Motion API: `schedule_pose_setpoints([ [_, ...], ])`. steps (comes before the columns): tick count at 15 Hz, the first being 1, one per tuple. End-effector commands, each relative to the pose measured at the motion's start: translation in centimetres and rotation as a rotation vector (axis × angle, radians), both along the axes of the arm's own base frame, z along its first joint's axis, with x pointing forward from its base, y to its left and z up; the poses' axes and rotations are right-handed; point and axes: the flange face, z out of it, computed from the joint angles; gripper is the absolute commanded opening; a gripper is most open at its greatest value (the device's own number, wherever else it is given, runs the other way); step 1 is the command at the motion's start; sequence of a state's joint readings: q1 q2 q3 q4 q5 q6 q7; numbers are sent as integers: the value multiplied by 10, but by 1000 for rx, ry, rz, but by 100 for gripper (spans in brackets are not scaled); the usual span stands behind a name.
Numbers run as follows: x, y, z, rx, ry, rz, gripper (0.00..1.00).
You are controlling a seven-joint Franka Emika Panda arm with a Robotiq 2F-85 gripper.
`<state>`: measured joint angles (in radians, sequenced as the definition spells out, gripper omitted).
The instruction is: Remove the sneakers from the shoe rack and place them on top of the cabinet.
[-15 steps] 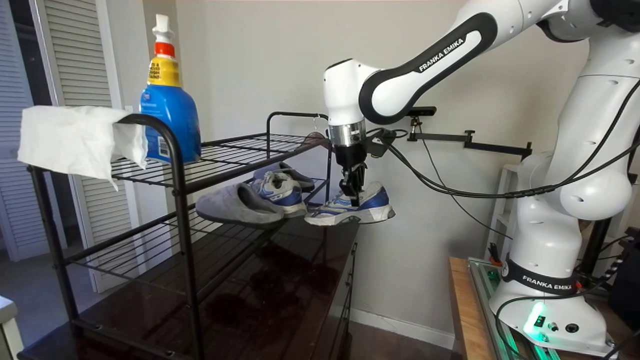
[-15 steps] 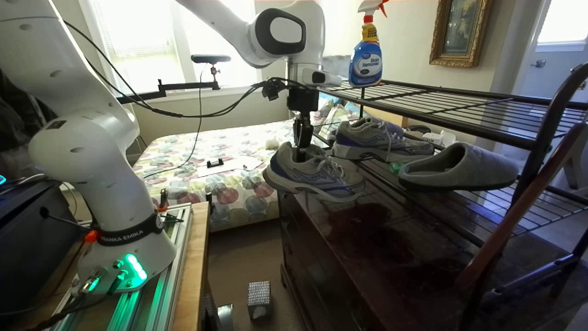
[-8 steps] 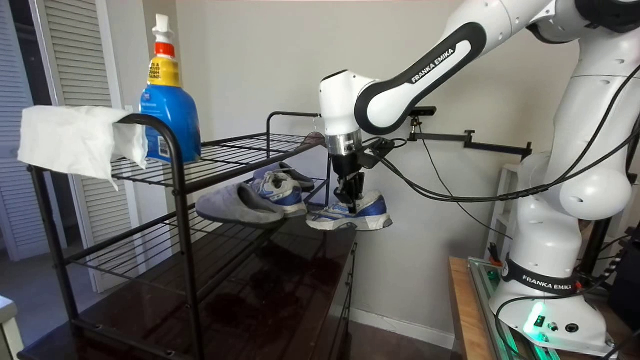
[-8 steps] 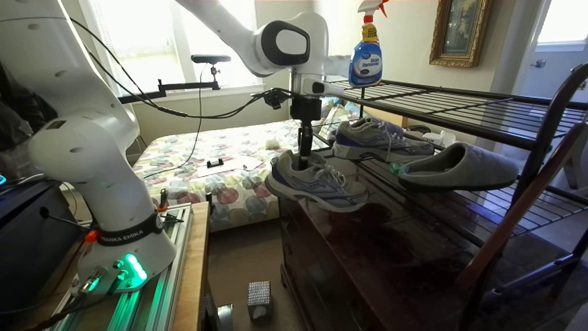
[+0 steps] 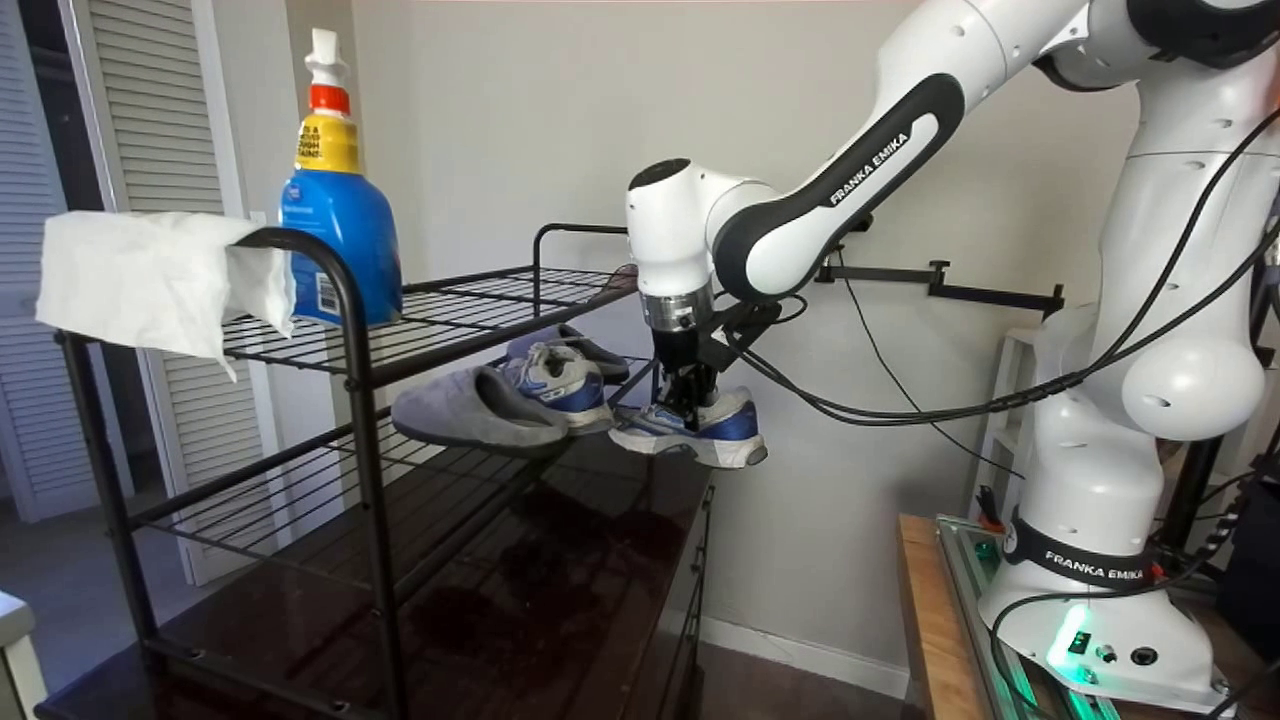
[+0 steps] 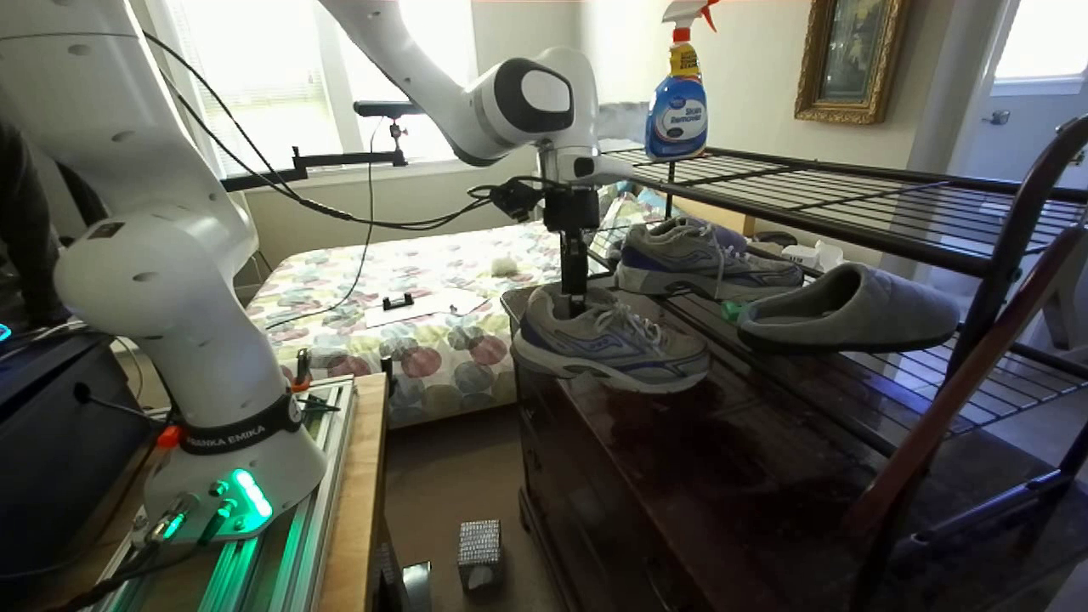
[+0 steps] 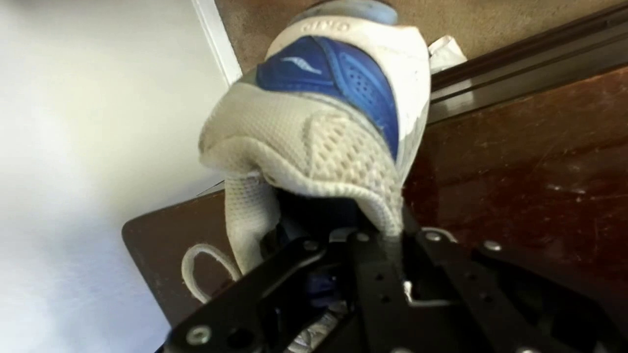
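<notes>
Sneaker (image 6: 608,348) in hand (image 6: 576,304), apparently by collar (image 7: 373,201)

This is a home, and it looks to be a bedroom. In an exterior view a bed (image 6: 450,365) covered in coloured spots stands near a bright window (image 6: 246,76), a gilt-framed picture (image 6: 852,64) hangs on the wall (image 6: 748,68), and a door (image 6: 1024,119) with a handle (image 6: 996,116) shows beyond. In an exterior view there are louvred doors (image 5: 165,140). A shiny brown cabinet (image 5: 600,540) carries a black wire rack (image 5: 373,500); it holds a grey slipper (image 5: 450,405), a sneaker (image 6: 680,259) and a bottle (image 6: 676,119) of stain remover, with a white cloth (image 5: 150,285) draped over one end.
</notes>
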<state>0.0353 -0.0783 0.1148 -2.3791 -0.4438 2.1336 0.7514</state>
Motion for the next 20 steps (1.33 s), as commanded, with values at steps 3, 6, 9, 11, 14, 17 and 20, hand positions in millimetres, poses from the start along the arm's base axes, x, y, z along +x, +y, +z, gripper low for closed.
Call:
schedule_pose_setpoints([
  [3, 2, 18, 6, -63, -61, 45, 3],
  [6, 0, 16, 1, -35, -28, 56, 12],
  [9, 2, 11, 2, -22, -18, 88, 3],
  [11, 4, 24, -11, -62, -17, 97, 3],
  [14, 5, 38, -30, -110, -41, 138, 3],
  [17, 7, 47, -38, -147, -110, 152, 3],
  [20, 11, 50, -43, -147, -173, 144, 3],
])
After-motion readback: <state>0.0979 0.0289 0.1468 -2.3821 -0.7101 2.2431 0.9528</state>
